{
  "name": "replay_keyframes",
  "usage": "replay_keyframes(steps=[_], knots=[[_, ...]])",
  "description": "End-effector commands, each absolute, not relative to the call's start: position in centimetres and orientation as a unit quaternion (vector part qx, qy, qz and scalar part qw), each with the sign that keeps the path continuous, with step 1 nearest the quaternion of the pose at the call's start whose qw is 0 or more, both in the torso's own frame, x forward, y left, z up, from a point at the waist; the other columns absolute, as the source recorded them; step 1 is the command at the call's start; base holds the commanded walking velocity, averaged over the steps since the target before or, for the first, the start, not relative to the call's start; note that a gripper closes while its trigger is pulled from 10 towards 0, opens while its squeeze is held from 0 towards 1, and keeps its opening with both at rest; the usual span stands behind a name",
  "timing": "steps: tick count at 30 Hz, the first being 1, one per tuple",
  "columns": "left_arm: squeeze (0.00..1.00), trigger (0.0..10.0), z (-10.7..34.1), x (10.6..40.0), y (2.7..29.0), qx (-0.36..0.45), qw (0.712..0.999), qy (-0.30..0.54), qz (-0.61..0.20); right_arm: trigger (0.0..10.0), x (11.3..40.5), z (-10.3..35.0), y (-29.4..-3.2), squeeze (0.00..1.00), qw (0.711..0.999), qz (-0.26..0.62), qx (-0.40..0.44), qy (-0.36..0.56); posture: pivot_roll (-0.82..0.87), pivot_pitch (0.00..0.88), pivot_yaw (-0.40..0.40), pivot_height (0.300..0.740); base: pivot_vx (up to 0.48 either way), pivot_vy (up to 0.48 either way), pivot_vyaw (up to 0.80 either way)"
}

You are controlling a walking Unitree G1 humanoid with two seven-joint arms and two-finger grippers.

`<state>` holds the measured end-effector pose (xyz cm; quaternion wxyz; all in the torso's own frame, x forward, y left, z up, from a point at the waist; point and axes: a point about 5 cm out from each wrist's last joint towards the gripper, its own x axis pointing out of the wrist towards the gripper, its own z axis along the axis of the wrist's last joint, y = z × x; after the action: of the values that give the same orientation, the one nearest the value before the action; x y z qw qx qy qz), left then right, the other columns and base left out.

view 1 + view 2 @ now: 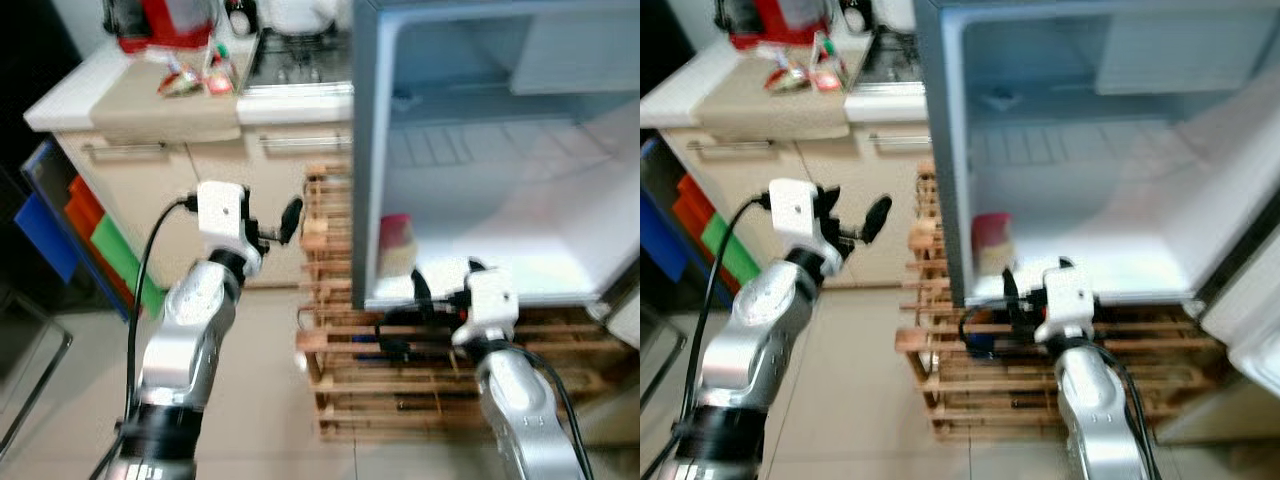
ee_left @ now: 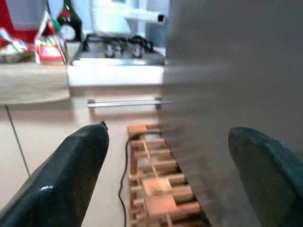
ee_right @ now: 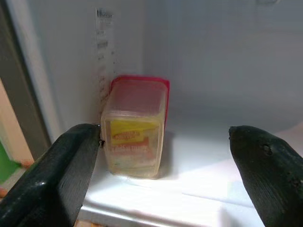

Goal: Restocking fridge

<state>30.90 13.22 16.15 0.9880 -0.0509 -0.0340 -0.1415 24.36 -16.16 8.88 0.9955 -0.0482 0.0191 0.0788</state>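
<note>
While the fridge [image 1: 480, 150] is standing open on a slatted wooden pallet [image 1: 400, 380], the right gripper [image 3: 163, 165] is reaching toward its bottom shelf, fingers spread wide and holding nothing. A clear plastic tub [image 3: 135, 127] with a red lid and yellow label is sitting there against the fridge's side wall. The left gripper [image 2: 165, 175] is hovering raised beside the fridge's outer wall, fingers parted, empty.

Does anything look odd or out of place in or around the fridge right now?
Nothing looks spilled or damaged. The plastic container with a red lid lies on its side on the fridge floor by the left wall. The open right gripper is at the front edge. The fridge sits on a wooden pallet.
</note>
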Motion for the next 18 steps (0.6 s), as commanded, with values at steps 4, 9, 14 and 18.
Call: replay_keyframes(steps=[4,9,14,18], knots=[[0.00,10.0,16.4,30.6,13.2,-0.048,0.987,-0.031,-0.153,10.0,24.0,8.4,-16.1,0.04,0.995,0.078,-0.051,0.036,-0.08,0.000,0.085,0.740,0.000,0.000,0.00],[0.00,10.0,16.2,30.5,13.6,-0.025,0.986,-0.017,-0.162,10.0,22.5,7.2,-16.0,0.04,0.994,0.074,-0.046,0.063,-0.07,0.000,0.091,0.740,0.000,0.000,0.00],[0.00,10.0,16.9,30.5,13.8,-0.055,0.983,-0.037,-0.170,10.0,22.1,8.3,-16.6,0.05,0.998,0.039,-0.038,0.031,-0.08,0.000,0.096,0.740,0.170,0.000,0.00],[0.00,10.0,17.3,29.6,13.6,-0.060,0.979,-0.046,-0.188,10.0,21.2,10.4,-18.3,0.05,0.998,-0.020,-0.052,-0.009,-0.08,0.000,0.098,0.740,0.426,0.000,-0.55]])
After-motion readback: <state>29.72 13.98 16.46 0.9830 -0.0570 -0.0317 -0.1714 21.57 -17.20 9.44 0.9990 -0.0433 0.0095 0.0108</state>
